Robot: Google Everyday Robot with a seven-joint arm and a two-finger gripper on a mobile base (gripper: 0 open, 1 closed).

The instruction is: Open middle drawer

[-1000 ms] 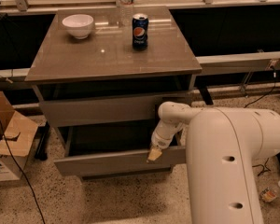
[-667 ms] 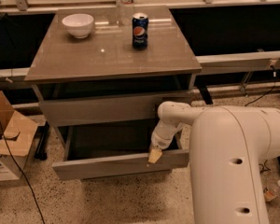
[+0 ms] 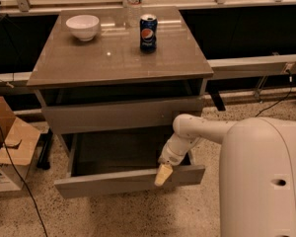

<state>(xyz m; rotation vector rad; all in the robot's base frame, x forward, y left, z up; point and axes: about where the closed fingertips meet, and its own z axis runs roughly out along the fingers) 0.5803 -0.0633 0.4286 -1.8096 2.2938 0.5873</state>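
Gripper (image 3: 163, 175) sits at the pulled-out middle drawer (image 3: 108, 183) front's top edge; we can't tell its opening.

The middle drawer (image 3: 108, 184) stands pulled out, leaving its cavity open from above between its front panel and the upper drawer front (image 3: 123, 113). The gripper (image 3: 163, 174) sits at the top edge of the front panel near its right end, and the arm (image 3: 192, 130) crosses the right side of the opening. A cardboard box (image 3: 10, 147) narrows the floor on the left, and the robot body (image 3: 261, 181) blocks the right.
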